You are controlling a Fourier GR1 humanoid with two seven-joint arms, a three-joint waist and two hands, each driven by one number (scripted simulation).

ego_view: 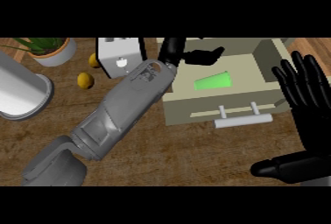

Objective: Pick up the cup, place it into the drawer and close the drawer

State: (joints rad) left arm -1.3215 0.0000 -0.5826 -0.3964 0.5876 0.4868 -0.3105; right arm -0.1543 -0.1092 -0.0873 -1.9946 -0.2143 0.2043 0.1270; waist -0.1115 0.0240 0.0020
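The green cup (215,82) lies inside the open beige drawer (194,107), left of its middle. The drawer's white bar handle (243,120) faces me. My left forearm crosses the view from the lower left. Its hand (177,50) hovers over the drawer's back left corner, fingers relaxed and open, just behind the cup and apart from it. My right hand (305,94) rests open at the right edge with fingers up, beside the drawer's right wall and holding nothing.
A white boxy appliance (121,57) stands left of the drawer, partly behind my left arm. Two yellow fruits (85,80) lie beside it. A potted plant (50,49) and a large grey cylinder (19,94) occupy the far left.
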